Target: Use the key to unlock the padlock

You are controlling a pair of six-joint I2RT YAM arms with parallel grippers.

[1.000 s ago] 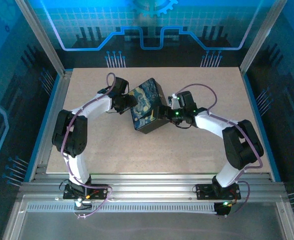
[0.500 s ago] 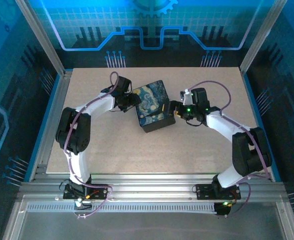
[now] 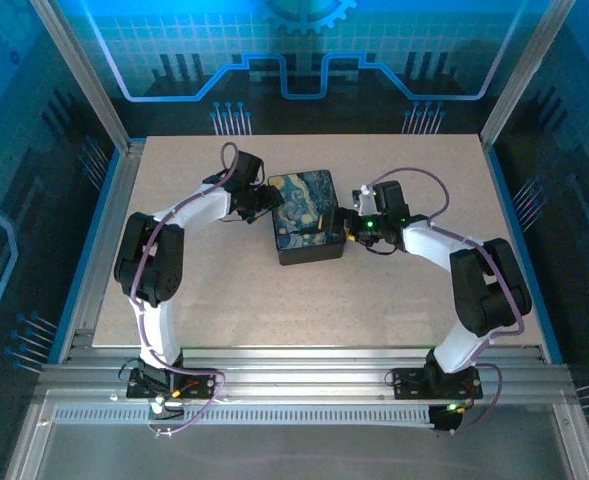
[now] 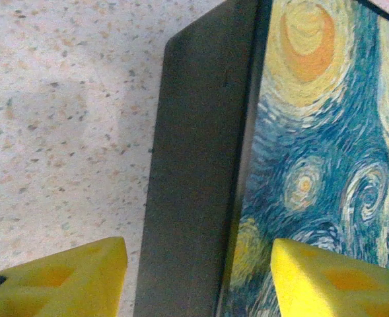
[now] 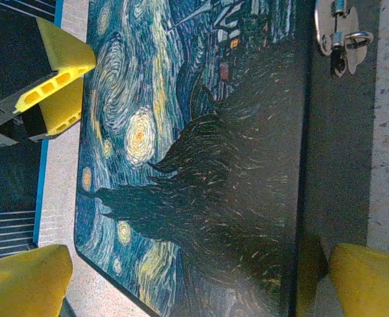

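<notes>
Swinging round from its earlier tilt, the box (image 3: 304, 215) is now sitting nearly square on the table (image 3: 224, 290), and the right gripper (image 3: 351, 228) is closing back in on its right wall. Both grippers are standing spread, holding nothing; the left gripper (image 3: 262, 200) is straddling the lid's left edge. Any nudge risks turning the box again, carrying the silvery latch hardware (image 5: 343, 33) on its wall away from the right fingers. That hardware is blurring together, so the key and padlock cannot be told apart.
</notes>
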